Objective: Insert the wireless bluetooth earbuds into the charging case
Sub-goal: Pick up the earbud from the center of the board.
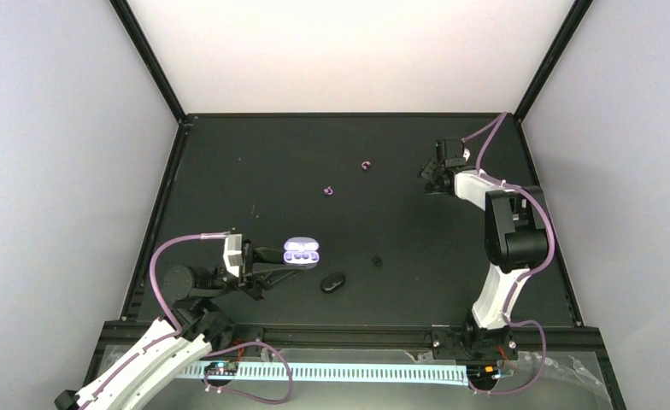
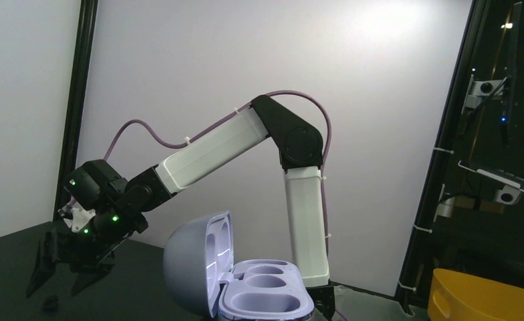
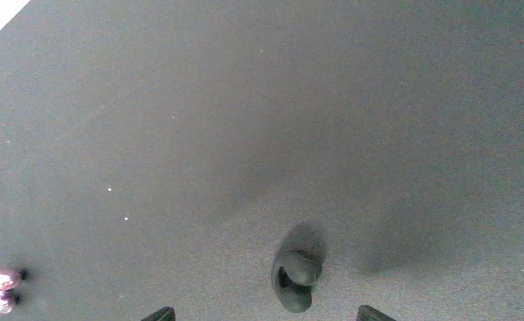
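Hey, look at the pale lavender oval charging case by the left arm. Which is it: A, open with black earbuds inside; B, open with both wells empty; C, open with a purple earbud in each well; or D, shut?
B: in the left wrist view the pale lavender oval charging case has its lid swung up, and both wells in its base are bare.

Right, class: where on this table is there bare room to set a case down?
Bare: the far-left mat, left of the purple earbuds; also near right, beside the right arm base. Crowded: around the lilac case and black case.
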